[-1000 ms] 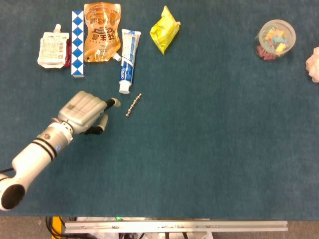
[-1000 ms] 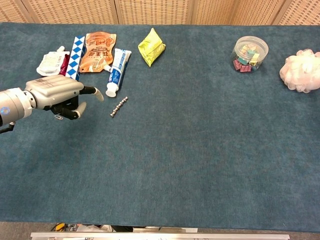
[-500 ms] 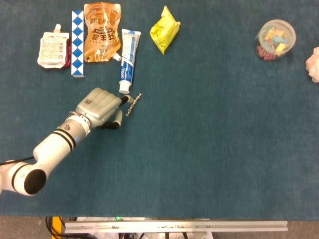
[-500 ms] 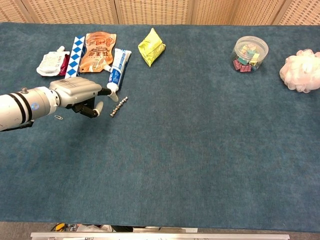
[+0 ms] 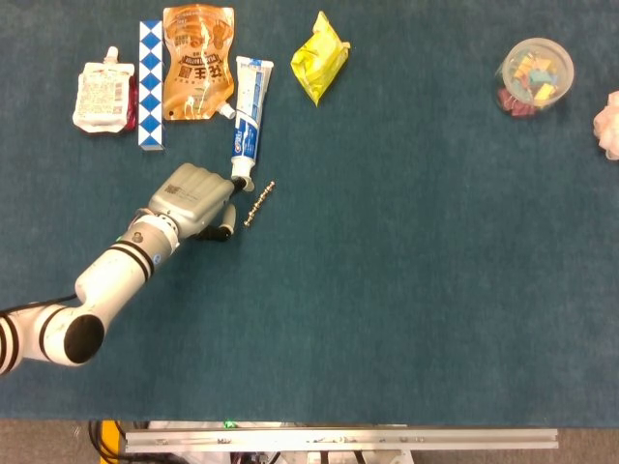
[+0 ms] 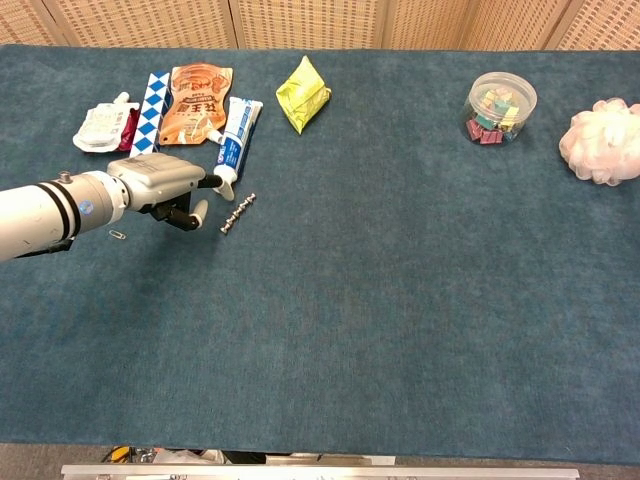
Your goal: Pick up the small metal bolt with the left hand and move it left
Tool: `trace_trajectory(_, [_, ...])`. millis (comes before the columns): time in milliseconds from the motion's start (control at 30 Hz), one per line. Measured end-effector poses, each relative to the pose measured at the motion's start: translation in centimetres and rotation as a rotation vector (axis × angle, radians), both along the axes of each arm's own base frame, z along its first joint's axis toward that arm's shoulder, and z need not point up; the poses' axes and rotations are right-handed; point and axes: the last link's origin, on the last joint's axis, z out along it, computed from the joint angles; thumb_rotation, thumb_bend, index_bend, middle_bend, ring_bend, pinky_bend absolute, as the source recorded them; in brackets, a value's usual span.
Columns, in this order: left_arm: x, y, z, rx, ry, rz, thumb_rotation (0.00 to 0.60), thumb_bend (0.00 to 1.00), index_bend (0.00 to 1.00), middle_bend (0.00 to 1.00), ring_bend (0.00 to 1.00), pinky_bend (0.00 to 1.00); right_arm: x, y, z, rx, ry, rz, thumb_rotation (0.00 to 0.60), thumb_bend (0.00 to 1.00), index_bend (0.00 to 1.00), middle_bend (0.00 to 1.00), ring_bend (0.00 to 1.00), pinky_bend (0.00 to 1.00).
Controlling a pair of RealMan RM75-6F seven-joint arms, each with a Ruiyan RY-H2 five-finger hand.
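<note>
Reaching across blue carpet-like cloth, the left hand (image 5: 195,198) has advanced over the last second from well short of the small metal bolt (image 5: 258,203) to just beside it, and in the last half second has barely shifted. Its fingers (image 6: 197,212) are curled loosely downward, the lowest tips hanging just short of the bolt's near end; they hold nothing, and whether any tip touches the bolt cannot be told from either view. The bolt lies flat and slantwise on the cloth just beyond the fingertips, in the spot it has kept throughout. That points to an approach all but complete, with the pinch itself not yet made and the leftward carry not begun.

Just past the extended finger sits the cap end of a toothpaste tube (image 5: 248,116), close enough to be nudged in a careless close. Beyond the back of the hand lie an orange pouch (image 5: 197,62), a blue-and-white checked stick (image 5: 150,85) and a white pouch (image 5: 102,97). A small paper clip (image 6: 117,235) rests under the wrist. Far off, a clear tub of coloured bits (image 5: 535,75) stands before woven panels (image 6: 300,22). No right hand shows.
</note>
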Motion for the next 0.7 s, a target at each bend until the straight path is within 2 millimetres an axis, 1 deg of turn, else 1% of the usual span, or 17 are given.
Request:
trace_trajectory(267, [0.1, 0.2, -0.5, -0.007, 0.017, 0.003, 0.364, 0.72, 0.18, 1.00, 0.96, 0.98, -0.2, 0.2, 0.2, -0.008, 0.000, -0.006, 0.600, 0.37, 0.49, 0.45, 0.39, 0.41])
trace_trajectory(467, [0.5, -0.3, -0.8, -0.027, 0.016, -0.009, 0.362, 0.72, 0.18, 1.00, 0.96, 0.98, -0.3, 0.2, 0.1, -0.006, -0.002, -0.008, 0.600, 0.37, 0.49, 0.45, 0.39, 0.41])
trace_trajectory(700, [1.1, -1.4, -0.9, -0.057, 0.016, -0.041, 0.362, 0.72, 0.20, 1.00, 0.96, 0.98, -0.4, 0.2, 0.2, -0.007, -0.001, -0.013, 0.600, 0.37, 0.49, 0.45, 0.39, 0.41])
